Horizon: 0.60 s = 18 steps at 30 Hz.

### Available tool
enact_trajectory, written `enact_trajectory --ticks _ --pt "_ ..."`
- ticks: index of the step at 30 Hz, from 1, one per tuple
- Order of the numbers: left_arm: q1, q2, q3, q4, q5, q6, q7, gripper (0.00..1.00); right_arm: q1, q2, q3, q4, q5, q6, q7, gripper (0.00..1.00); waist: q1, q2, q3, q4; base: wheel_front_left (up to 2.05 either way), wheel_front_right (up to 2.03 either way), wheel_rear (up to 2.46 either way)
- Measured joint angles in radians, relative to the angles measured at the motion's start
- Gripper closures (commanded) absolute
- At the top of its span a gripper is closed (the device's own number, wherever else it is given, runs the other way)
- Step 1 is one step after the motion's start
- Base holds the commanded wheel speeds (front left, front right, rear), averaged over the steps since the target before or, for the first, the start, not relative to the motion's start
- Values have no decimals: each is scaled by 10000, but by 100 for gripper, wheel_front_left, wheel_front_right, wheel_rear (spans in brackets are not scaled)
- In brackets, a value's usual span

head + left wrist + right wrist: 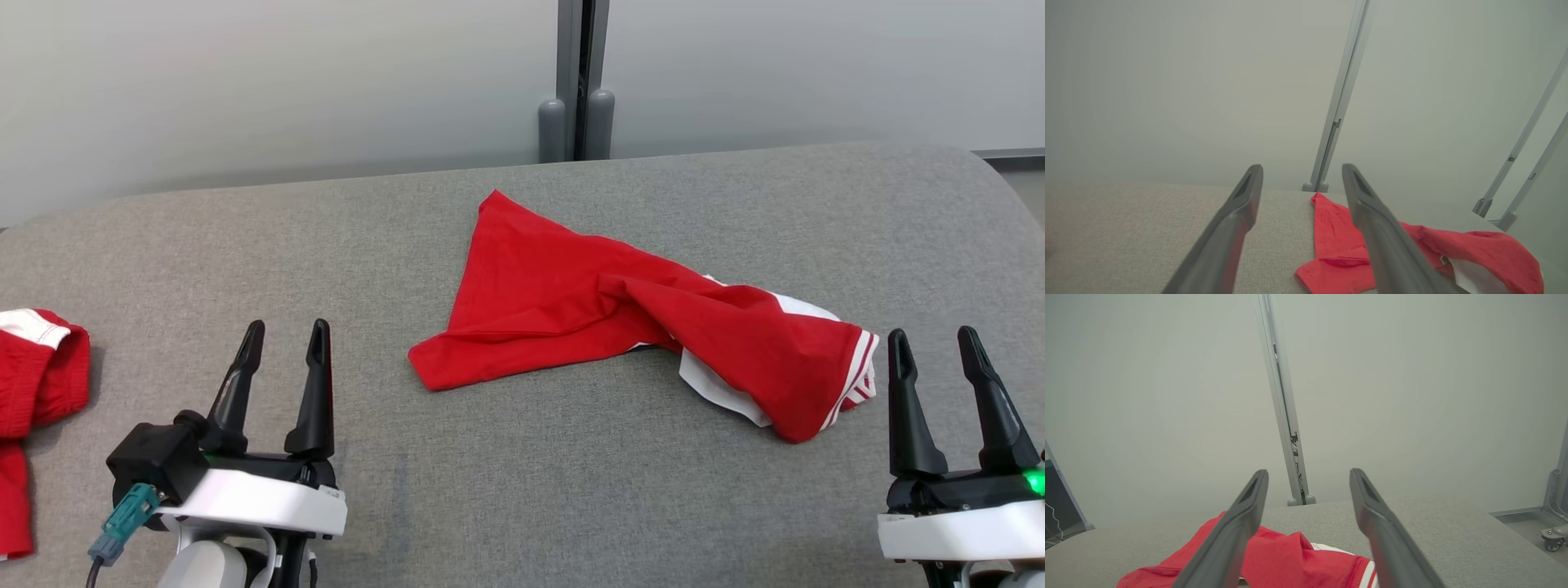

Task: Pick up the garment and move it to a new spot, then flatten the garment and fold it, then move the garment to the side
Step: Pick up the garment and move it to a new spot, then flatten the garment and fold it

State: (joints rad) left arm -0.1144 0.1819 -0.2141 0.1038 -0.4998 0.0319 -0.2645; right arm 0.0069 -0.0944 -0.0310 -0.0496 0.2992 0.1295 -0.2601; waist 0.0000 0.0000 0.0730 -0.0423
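In the head view, the crumpled red garment [571, 302] is seen lying mid-surface on the grey padded table [522, 506]. Its white-striped hem is just beside the right gripper [933, 333], and the left gripper [288, 327] stands well apart from it. Both pairs of fingers are spread wide and nothing is held. A second red garment [33, 367] at the left edge could be mistaken for the target. In the left wrist view, the left gripper [1302, 168] is aimed past the cloth's near corner, so that corner may be missed. In the right wrist view, the right gripper [1308, 473] is pointed over overlapped folds whose layering is hard to read. Several layers may be pinched together there, leaving the cloth bunched when moved.
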Motion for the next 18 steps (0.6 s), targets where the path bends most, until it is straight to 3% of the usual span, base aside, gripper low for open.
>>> enact_trajectory --ticks 8,18 --pt "-30 -504 546 360 593 -667 2 0 -61 -50 10 0 -54 0 0 0 0 0 143 74 0 0 0" --pt "-174 -855 855 732 965 -1103 0 0 -169 -84 65 171 -54 0 -2 0 0 0 210 140 0 0 0"
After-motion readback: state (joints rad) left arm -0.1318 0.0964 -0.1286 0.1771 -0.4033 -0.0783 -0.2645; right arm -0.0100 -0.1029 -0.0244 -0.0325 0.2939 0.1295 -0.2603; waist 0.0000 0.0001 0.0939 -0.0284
